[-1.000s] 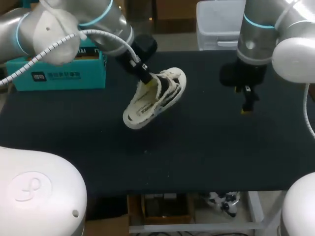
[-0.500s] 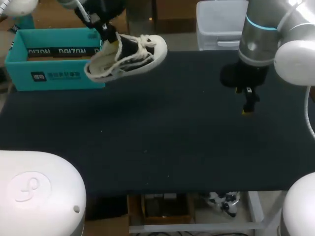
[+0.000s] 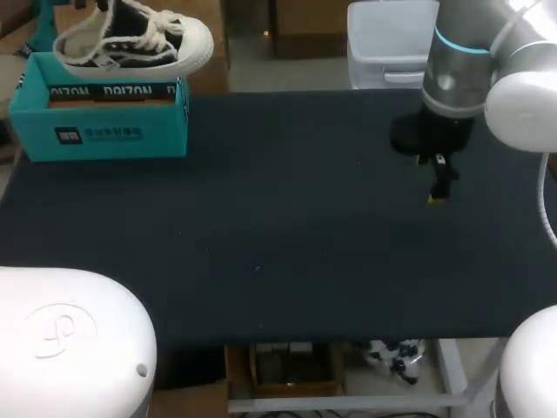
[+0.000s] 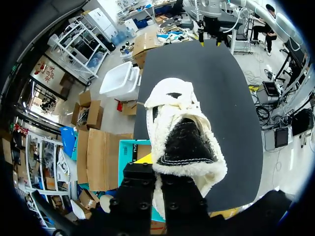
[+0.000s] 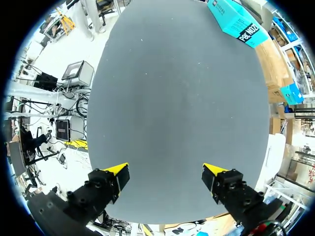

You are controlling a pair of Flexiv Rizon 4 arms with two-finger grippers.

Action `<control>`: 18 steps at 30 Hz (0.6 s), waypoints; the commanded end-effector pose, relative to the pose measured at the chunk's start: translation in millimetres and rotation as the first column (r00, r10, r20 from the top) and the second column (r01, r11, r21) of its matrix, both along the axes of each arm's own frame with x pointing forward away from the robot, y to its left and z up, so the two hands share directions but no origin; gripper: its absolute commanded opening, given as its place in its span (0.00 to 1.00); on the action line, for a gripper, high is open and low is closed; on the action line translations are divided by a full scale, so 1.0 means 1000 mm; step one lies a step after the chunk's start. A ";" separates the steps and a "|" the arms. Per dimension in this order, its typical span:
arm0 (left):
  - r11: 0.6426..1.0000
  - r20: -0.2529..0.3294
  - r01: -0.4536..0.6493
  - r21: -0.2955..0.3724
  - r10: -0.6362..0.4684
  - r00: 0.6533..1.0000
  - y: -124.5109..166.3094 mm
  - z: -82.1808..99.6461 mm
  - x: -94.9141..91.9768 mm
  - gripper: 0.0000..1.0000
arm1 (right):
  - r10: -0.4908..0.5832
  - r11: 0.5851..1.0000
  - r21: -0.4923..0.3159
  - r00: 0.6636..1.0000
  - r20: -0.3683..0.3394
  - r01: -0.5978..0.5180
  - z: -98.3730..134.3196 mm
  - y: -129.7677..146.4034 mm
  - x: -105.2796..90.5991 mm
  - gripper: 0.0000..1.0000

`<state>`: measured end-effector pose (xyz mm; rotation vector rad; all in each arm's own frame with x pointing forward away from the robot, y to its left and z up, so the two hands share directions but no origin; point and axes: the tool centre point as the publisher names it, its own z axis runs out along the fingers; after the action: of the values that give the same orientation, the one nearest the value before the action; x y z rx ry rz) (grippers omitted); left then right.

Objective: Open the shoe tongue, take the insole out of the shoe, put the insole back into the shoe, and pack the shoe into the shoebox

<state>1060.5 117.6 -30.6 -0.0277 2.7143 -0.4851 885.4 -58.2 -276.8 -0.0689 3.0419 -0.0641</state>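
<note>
The shoe (image 3: 130, 42) hangs in the air just above the shoebox (image 3: 104, 131), sole down and about level. It has a dark upper, white laces, a smooth cream sole and rounded toe cap, and a fleecy pale lining around its open collar. Its long axis runs along the shoebox's long side, and the toe points over the end of the box nearer the table's middle. The left gripper (image 4: 160, 189) pinches the fleecy edge by the tongue, its fingers closed on it. The shoebox is a teal card rectangle, open-topped, at a far corner of the dark matte table (image 3: 287, 244). Well apart from the shoebox, the right gripper (image 5: 165, 179) hangs over bare cloth, jaws spread wide.
</note>
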 end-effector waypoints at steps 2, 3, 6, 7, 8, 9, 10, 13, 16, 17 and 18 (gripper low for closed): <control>1.000 -0.059 0.005 0.007 -0.005 0.998 0.032 -0.014 0.038 0.00 | 0.000 1.000 0.000 1.000 0.002 0.000 0.000 0.000 -0.001 1.00; 1.000 -0.074 -0.001 0.011 0.002 0.997 0.041 -0.021 0.048 0.00 | 0.000 1.000 0.000 1.000 0.002 0.000 0.000 0.000 -0.001 1.00; 1.000 -0.087 -0.013 0.027 0.016 0.996 0.058 -0.036 0.067 0.00 | 0.000 1.000 0.000 1.000 0.002 0.000 0.000 0.000 -0.001 1.00; 0.999 -0.088 -0.016 0.033 0.019 0.996 0.065 -0.040 0.072 0.00 | 0.000 1.000 0.000 1.000 0.002 0.000 0.000 0.000 -0.001 1.00; 0.999 -0.088 -0.019 0.037 0.022 0.996 0.068 -0.043 0.075 0.00 | 0.000 1.000 0.000 1.000 0.002 0.000 0.000 0.000 -0.001 1.00; 0.999 -0.091 -0.020 0.042 0.023 0.996 0.077 -0.048 0.083 0.00 | 0.000 1.000 0.000 1.000 0.002 0.000 0.000 0.000 -0.001 1.00; 0.999 -0.096 -0.021 0.045 0.025 0.995 0.083 -0.053 0.088 0.00 | 0.000 1.000 0.000 1.000 0.002 0.000 0.000 0.000 -0.001 1.00; 0.998 -0.111 -0.030 0.061 0.036 0.993 0.101 -0.070 0.099 0.00 | 0.000 1.000 0.000 1.000 0.002 0.000 0.000 0.000 -0.001 1.00; 0.997 -0.128 -0.032 0.068 0.040 0.991 0.119 -0.086 0.105 0.00 | 0.000 1.000 0.000 1.000 0.002 0.000 0.000 0.000 -0.001 1.00; 0.997 -0.130 -0.033 0.069 0.042 0.991 0.123 -0.090 0.106 0.00 | 0.000 1.000 0.000 1.000 0.002 0.000 0.000 0.000 -0.001 1.00; 0.996 -0.130 -0.033 0.078 0.043 0.991 0.130 -0.098 0.108 0.00 | 0.000 1.000 0.000 1.000 0.002 0.000 0.000 0.000 -0.001 1.00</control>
<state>1152.8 235.6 -116.8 -0.1115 2.7957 -0.3462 885.4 -58.3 -276.9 -0.0687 3.0416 -0.0638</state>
